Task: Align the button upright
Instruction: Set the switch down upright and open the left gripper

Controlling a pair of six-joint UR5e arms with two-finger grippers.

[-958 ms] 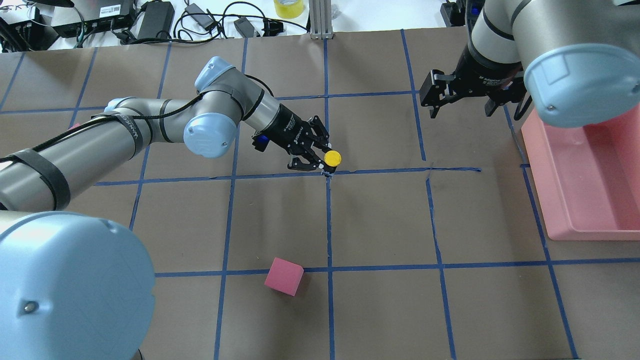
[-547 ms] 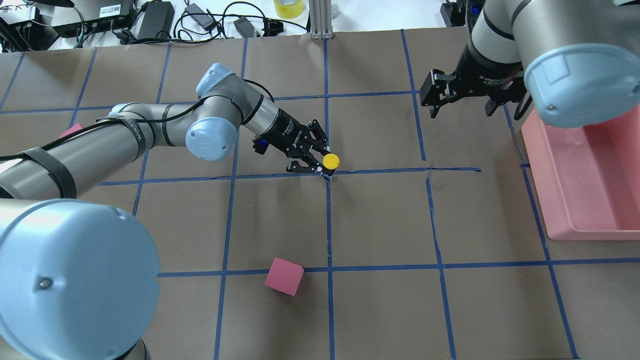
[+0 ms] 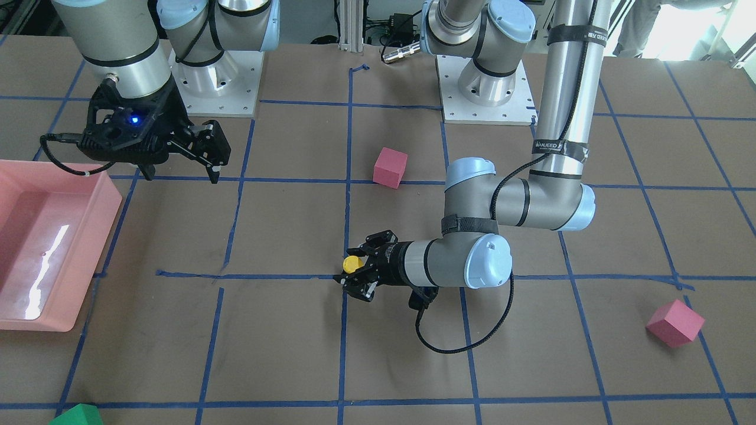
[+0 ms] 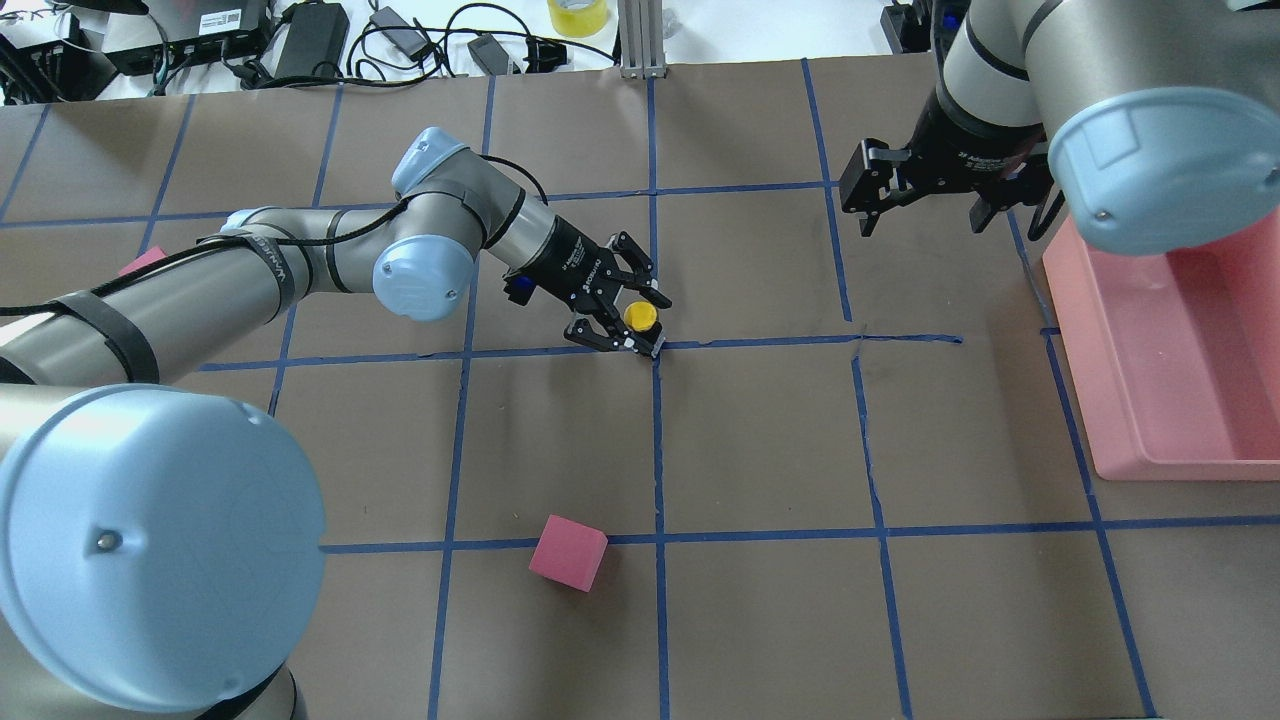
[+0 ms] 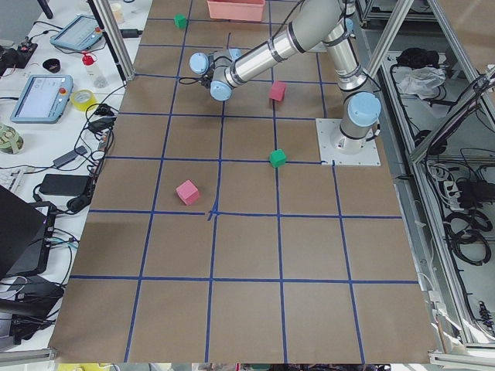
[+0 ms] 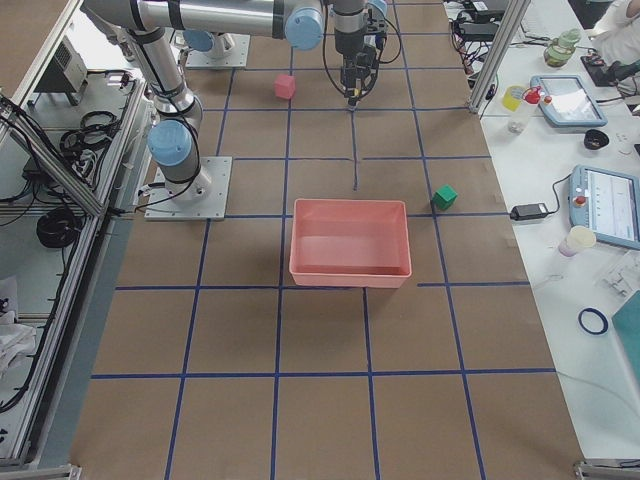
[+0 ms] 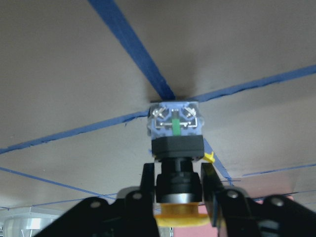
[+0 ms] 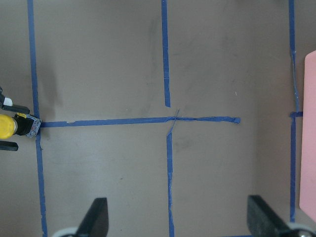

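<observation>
The button (image 4: 640, 315) has a round yellow cap, a black body and a whitish base block. It sits between the fingers of my left gripper (image 4: 652, 322), which is half open and still opening. In the left wrist view the button (image 7: 176, 143) points away from the camera, its base end touching the table at a blue tape crossing. It leans rather than standing straight up; the right wrist view (image 8: 15, 126) shows cap and base side by side. The front view shows the cap (image 3: 353, 263) at the left gripper (image 3: 349, 273). My right gripper (image 4: 922, 222) hangs open and empty, far to the right.
A pink tray (image 4: 1085, 350) stands at the right edge, below the right arm. One pink cube (image 4: 568, 552) lies near the robot's side, another (image 3: 675, 323) far on the left-arm side. A green cube (image 3: 74, 415) sits at the far corner. Cables and power bricks (image 4: 300, 40) line the far edge.
The left gripper came down slightly and is opening, with the yellow cap now a little further left while the base stays at the tape crossing. The right arm has not moved.
</observation>
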